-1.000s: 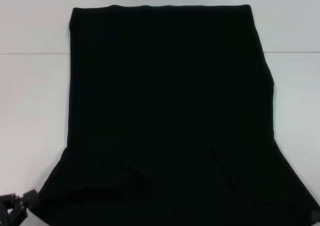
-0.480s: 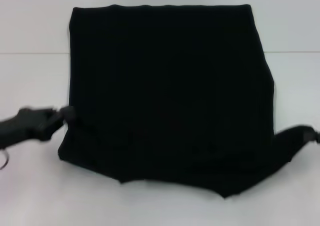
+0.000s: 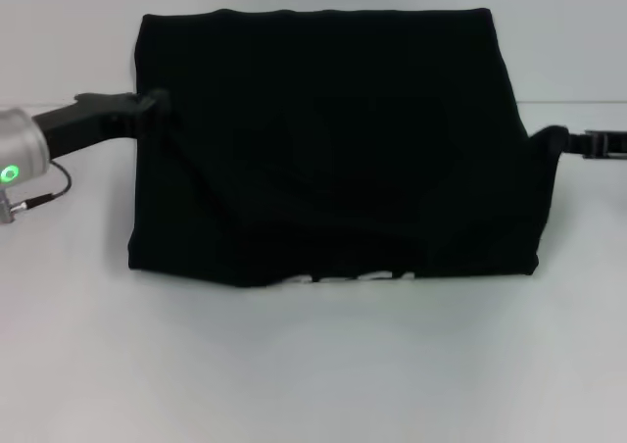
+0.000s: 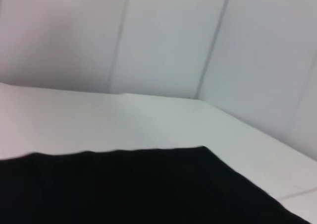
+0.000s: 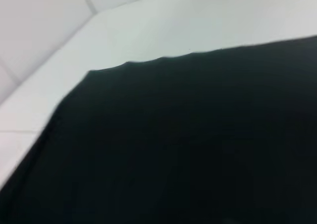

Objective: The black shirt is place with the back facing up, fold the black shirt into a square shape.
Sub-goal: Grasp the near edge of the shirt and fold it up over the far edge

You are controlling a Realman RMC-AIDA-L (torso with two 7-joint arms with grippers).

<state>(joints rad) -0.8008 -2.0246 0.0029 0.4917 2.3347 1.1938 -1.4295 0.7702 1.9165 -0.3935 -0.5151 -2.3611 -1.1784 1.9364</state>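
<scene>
Shirt: we see the shirt (image 3: 333, 139) lying on the white table (image 3: 313, 365), folded over itself into a wide, roughly rectangular block; its far edge is straight and its near edge is a soft fold.
Print: small white marks (image 3: 348, 278) show along the shirt's near edge, about at its middle.
Left gripper: our left gripper (image 3: 147, 105) is at the shirt's left edge, nearer its far corner, touching the cloth. It appears clenched on the shirt's edge, with cloth drawn up toward it.
Left arm: the silver wrist with a green light (image 3: 10, 173) is to the left of the shirt, with a thin cable hanging under it.
Right gripper: our right gripper (image 3: 560, 141) is at the shirt's right edge, about level with the left one, with a bit of cloth pulled out to it. It looks closed on the shirt there.
Left wrist view: we see the shirt (image 4: 129, 189) low in front, the table beyond it and pale wall panels behind.
Right wrist view: we see the shirt (image 5: 188, 144) filling most of the picture, with the table past its edge.
</scene>
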